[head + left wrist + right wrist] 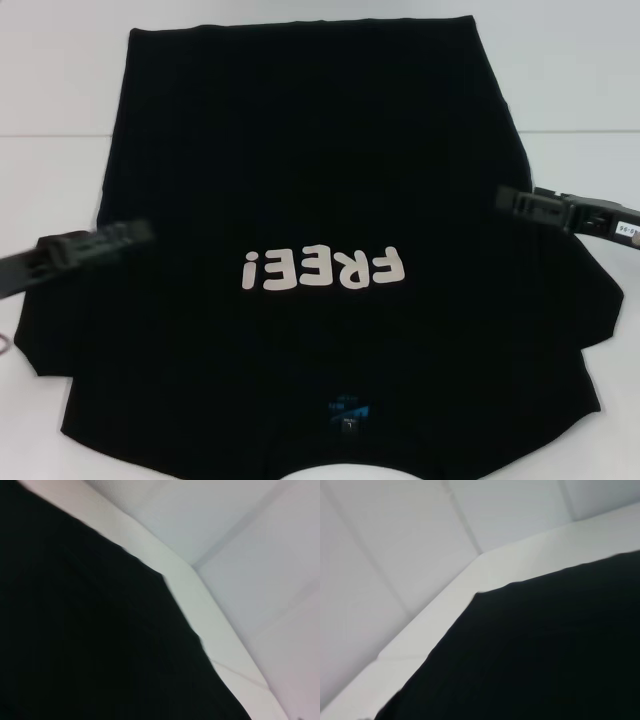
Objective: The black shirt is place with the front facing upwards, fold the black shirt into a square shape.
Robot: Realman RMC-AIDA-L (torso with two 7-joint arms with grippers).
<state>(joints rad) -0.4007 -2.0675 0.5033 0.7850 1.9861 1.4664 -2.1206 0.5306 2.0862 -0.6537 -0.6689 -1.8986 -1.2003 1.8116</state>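
The black shirt [300,200] is spread flat on the white table [60,80], print up, its length running away from the robot with the collar nearest. The left gripper [140,232] is held over its left edge and the right gripper [505,200] over its right, about equally near. Whether either is open or closed cannot be told; nothing appears to be held.

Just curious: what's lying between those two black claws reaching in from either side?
In the head view, the black shirt spans the stretch between the left gripper and right gripper, with its white FREE! print nearer the robot.
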